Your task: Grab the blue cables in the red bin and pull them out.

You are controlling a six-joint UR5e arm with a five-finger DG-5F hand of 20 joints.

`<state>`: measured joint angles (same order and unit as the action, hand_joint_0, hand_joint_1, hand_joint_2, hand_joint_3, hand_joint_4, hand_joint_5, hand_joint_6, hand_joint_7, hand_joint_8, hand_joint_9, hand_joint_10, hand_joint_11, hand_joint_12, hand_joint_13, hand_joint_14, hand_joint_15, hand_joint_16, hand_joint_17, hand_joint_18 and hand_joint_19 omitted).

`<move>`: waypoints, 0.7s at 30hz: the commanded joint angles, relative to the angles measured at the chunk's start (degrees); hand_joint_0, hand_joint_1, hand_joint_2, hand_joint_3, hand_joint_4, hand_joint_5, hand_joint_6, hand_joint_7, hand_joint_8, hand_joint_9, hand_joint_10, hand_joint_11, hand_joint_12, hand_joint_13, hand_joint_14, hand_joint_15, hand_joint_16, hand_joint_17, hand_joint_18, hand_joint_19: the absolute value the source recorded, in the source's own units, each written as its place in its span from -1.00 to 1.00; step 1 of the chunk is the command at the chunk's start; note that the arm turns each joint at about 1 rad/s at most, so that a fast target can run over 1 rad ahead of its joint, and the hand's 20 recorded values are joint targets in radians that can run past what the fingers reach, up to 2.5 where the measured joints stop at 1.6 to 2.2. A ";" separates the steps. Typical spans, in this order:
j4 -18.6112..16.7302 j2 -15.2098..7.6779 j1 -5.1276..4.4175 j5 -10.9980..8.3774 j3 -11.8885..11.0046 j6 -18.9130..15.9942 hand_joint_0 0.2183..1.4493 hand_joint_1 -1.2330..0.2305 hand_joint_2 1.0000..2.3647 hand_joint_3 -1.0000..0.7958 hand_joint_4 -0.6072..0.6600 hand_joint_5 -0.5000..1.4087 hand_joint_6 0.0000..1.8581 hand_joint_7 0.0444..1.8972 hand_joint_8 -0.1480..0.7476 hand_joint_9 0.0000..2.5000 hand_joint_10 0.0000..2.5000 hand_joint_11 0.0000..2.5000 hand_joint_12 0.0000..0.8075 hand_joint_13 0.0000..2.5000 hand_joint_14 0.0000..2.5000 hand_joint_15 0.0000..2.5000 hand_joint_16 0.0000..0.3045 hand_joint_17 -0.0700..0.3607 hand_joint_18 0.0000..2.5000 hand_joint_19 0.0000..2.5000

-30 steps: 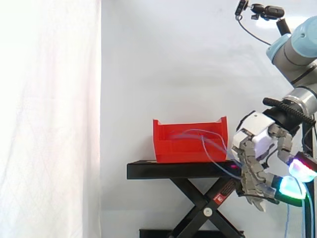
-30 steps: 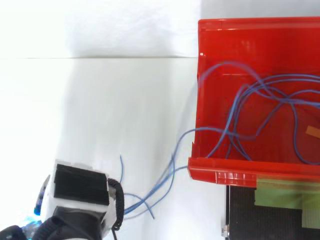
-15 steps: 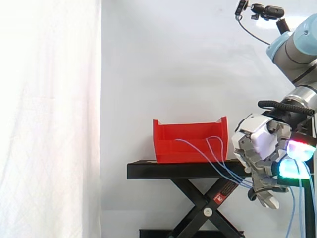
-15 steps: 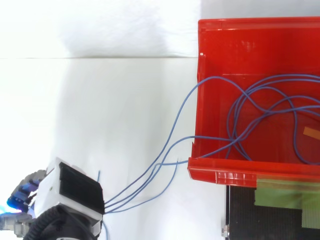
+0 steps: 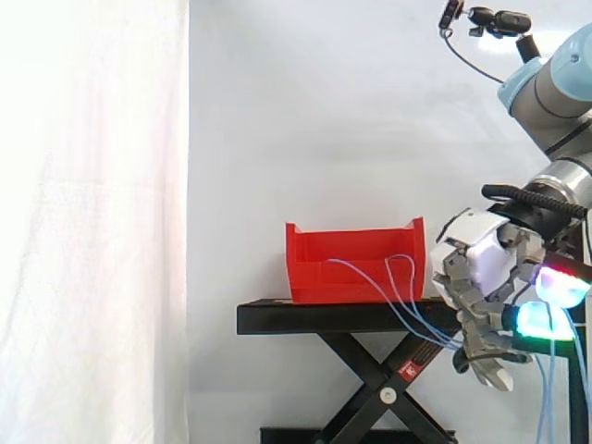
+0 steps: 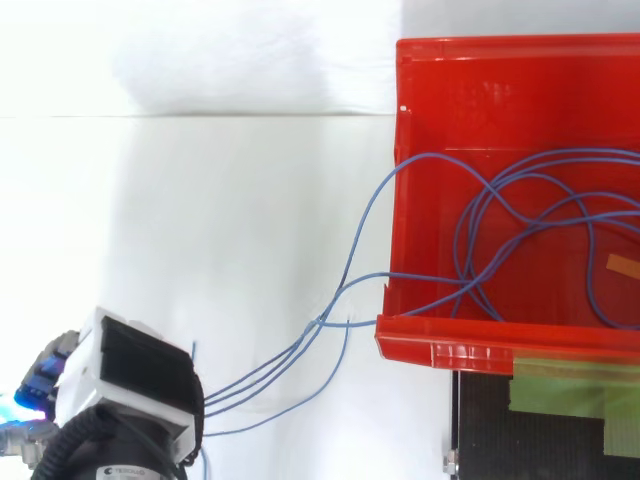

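Light is strong and even in both views, coming mostly from the front, it seems, since shadows are few and soft. In the side view the gathered white fabric curtain (image 5: 92,231) at the left is bleached nearly blank, while the smooth backdrop beside it is a duller grey. The open-topped red plastic bin (image 5: 356,268) is lit flat; the black scissor-lift stand's surface (image 5: 324,317) stays dark and featureless. Pads on the fingers (image 5: 539,319) of the grey-and-white hand (image 5: 476,264) glow cyan-green and red, blooming past their edges. From above, a broad pale shadow spreads left of the bin, the ground around it glares white, and the thin blue cables (image 6: 365,215) cast almost none.
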<state>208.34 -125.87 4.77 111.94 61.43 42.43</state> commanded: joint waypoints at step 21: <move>-1.53 0.01 -0.02 0.21 -0.79 1.03 -0.05 -0.71 -1.00 -1.00 0.01 0.20 -0.11 -0.37 -0.14 -0.20 -0.98 -0.36 -0.21 -0.36 -0.98 -0.60 -0.71 -0.21 -0.51 -0.63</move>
<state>206.83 -125.86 4.75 112.14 60.71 43.44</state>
